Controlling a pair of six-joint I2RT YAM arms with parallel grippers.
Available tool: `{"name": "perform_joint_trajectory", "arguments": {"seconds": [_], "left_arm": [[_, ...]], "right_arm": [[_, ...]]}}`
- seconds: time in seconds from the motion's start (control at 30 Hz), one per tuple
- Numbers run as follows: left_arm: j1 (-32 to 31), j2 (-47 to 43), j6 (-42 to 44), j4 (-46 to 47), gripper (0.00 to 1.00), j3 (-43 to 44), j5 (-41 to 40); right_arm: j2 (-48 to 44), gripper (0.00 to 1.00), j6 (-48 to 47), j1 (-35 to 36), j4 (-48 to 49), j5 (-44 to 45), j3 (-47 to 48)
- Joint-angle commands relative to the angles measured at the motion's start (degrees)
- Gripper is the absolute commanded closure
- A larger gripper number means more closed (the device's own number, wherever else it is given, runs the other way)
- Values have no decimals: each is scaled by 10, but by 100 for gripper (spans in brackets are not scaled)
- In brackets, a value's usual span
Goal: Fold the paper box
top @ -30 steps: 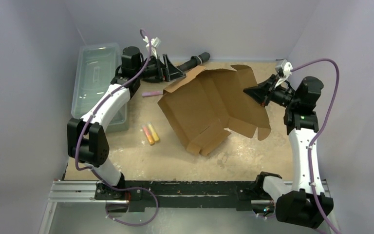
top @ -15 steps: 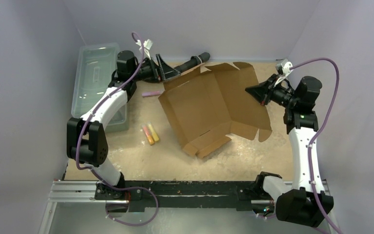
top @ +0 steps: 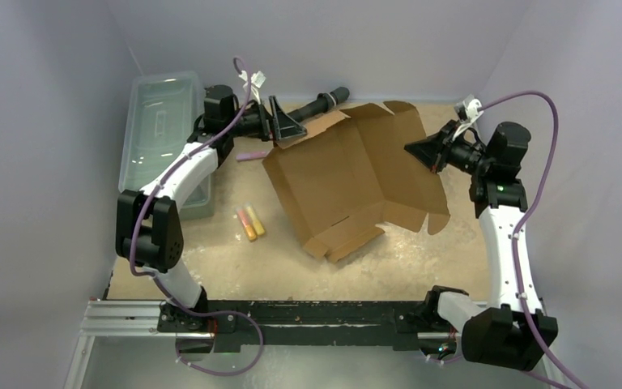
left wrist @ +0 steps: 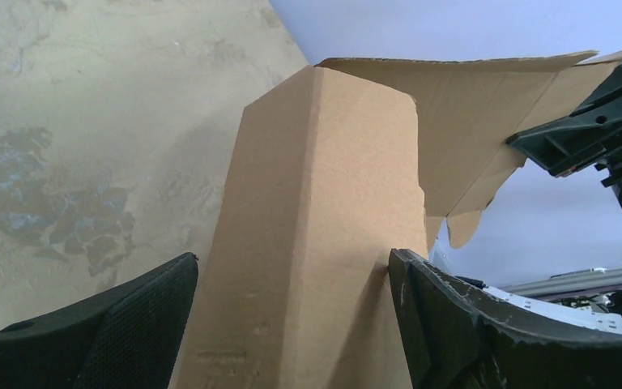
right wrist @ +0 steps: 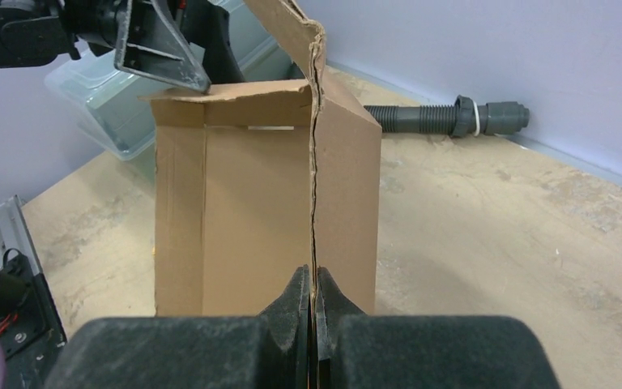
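The right pincer (right wrist: pixel 314 279) is clenched on the right edge of the paper box (top: pixel 348 182). The left pincer (left wrist: pixel 291 267) stands released at the box's far-left corner, straddling a flap.

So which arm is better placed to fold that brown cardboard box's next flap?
Probably left: the left end effector stands open around a raised flap of the brown cardboard box, free to push it, while the right end effector is shut on another edge.
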Motion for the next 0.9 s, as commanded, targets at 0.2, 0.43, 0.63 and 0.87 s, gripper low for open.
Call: {"name": "perform_joint_trajectory", "arguments": {"seconds": [0.2,0.43,0.63,0.87], "left_arm": [[-15,-8,80,-78,14,45,-45],[-20,-16,88,-108,14,53,-80],[-20,-8,77,-101,13,87,-71],[-20,21,68,-100,12,127,-67]], "right_arm": [[2,100,-11,21,4,-30,59],[22,100,-81,81,-61,41,142],[44,100,-105,92,-71,86,186],[53,100,-165,116,-66,141,201]]}}
